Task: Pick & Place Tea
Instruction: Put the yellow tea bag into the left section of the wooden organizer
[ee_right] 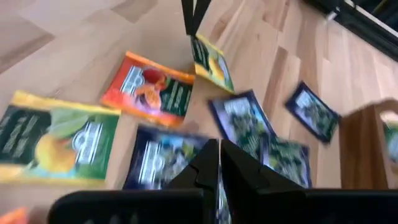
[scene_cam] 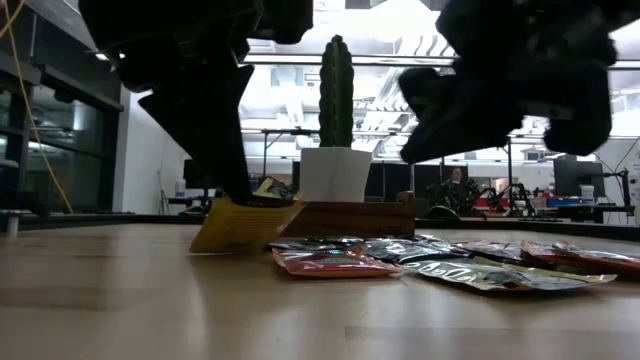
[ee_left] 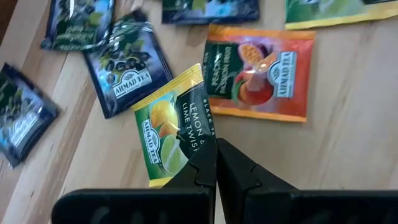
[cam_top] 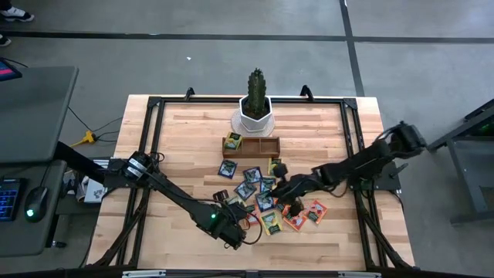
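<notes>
Left gripper (ee_left: 216,163) pinched shut on yellow-green lemon-lime tea sachet (ee_left: 171,127), sachet tilted off table, brown wooden tray (cam_top: 252,146) farther back; right gripper (ee_right: 219,163) closed, empty.

The left arm reached in from the table's left edge, its left gripper (cam_top: 235,222) low over the near centre, fingers (ee_left: 198,167) pressed together on the corner of a yellow-green sachet (ee_left: 172,129). The right arm stretched in from the right, the right gripper (cam_top: 279,188) hovering, fingers (ee_right: 208,163) closed together.
</notes>
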